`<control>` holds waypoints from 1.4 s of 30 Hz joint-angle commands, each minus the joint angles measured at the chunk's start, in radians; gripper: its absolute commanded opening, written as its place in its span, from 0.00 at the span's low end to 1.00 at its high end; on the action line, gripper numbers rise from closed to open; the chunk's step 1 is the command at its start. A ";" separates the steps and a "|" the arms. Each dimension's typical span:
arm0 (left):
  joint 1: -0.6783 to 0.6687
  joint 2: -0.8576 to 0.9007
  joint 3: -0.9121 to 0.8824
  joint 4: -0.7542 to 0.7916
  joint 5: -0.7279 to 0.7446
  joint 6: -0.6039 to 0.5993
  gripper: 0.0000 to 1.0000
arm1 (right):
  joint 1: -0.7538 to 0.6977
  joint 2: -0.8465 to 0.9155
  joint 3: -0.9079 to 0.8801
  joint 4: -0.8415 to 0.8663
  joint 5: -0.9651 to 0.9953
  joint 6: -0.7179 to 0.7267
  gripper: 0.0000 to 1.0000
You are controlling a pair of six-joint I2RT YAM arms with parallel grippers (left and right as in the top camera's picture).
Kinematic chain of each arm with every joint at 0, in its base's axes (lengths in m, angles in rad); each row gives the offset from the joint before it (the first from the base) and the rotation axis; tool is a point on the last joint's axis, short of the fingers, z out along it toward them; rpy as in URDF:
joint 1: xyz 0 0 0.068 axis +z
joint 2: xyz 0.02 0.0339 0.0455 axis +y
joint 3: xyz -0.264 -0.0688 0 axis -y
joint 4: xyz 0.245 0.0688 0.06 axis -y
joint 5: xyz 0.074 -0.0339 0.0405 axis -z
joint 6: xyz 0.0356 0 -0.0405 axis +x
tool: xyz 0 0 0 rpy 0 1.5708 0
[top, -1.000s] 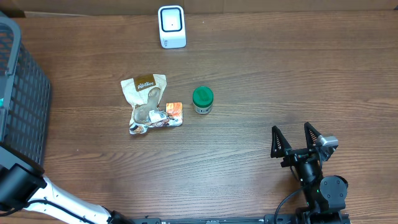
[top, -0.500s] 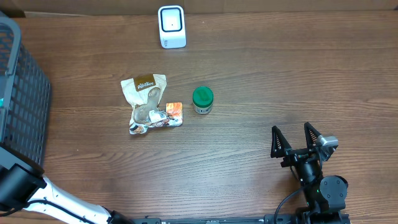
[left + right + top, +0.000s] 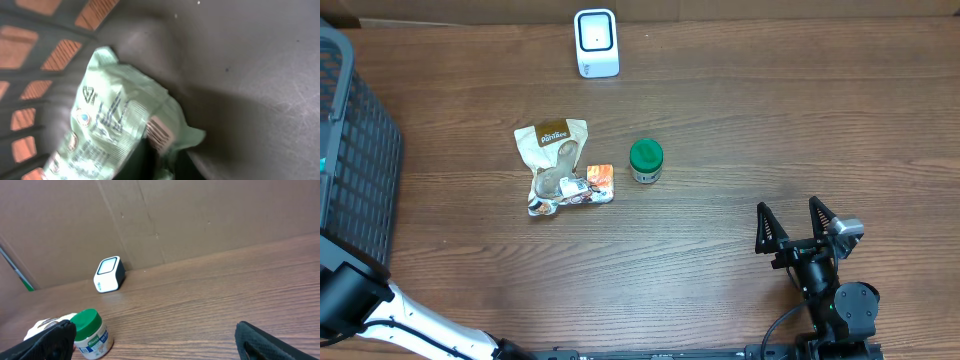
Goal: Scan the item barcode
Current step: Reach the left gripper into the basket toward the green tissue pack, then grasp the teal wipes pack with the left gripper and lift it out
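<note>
Green packet (image 3: 115, 130) blurred, cropped below, basket (image 3: 360, 150) cropped at left

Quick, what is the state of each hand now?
Left hand: closing, nearly shut; it is at a green packet in the basket.
Right hand: open, holding nothing.

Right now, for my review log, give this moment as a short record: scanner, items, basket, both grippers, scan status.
scanner: white scanner, standing at the table's far edge
loose items: brown pouch, orange packet against it, green-lidded jar apart on their right
basket: dark basket at left, holding a pale green packet, barcode showing
left gripper: in the basket by the packet; closing, nearly shut
right gripper: open, empty
scan status: nothing at the scanner yet
</note>
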 commanded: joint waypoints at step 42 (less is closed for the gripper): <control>-0.144 -0.378 0.146 -0.178 0.184 -0.178 0.55 | 0.005 -0.010 -0.010 0.005 -0.001 0.003 1.00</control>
